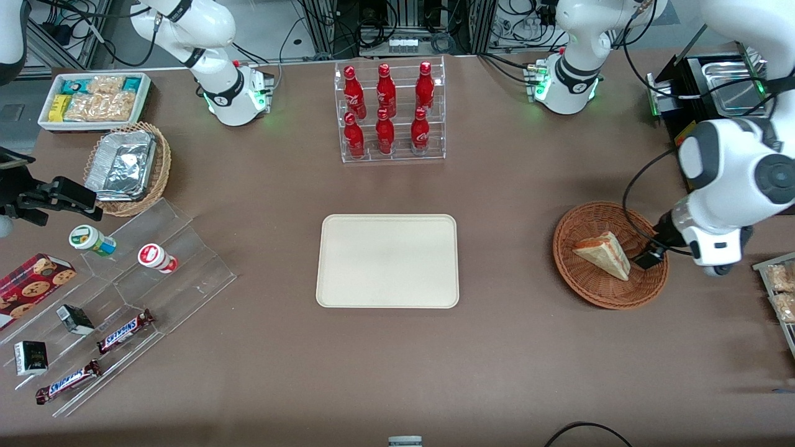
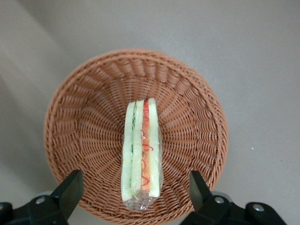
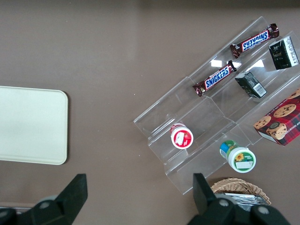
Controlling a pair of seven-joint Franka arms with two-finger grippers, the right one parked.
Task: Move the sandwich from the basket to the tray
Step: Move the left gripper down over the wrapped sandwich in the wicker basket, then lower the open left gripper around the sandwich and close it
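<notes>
**Gripper spread over the sandwich, still in the basket**

I have the gripper (image 2: pixel 136 197) hanging above the basket (image 2: pixel 84 140) with its fingers (image 2: pixel 70 187) set wide apart and nothing between them. In the wrist view the sandwich (image 2: pixel 141 154) runs as a long narrow strip between the two fingers, its cut edge with the red and orange filling facing up at the camera. Its long axis lies across the line joining the fingers, so I judge a straight descent would bring the pads onto the two bread faces, which is the grip I want. The near end of the strip sits about level with the fingers, so the wedge is not yet centred between them; I may need to push forward a little before I come down.

In the front view the gripper (image 1: pixel 646 257) shows at the right of the frame, over the basket's (image 1: pixel 584 282) rim on the working arm's side, just beside the sandwich (image 1: pixel 604 254), which lies inside the basket. The tray (image 1: pixel 387 261) sits bare in the middle of the frame, well apart from the basket toward the parked arm's end of the table.

From the front, the gripper shows beside the arm's white wrist, but I cannot judge its height above the basket floor. In the wrist view both fingers show with their mounts, but the clear wrap at the sandwich's near end is hard to read.
</notes>
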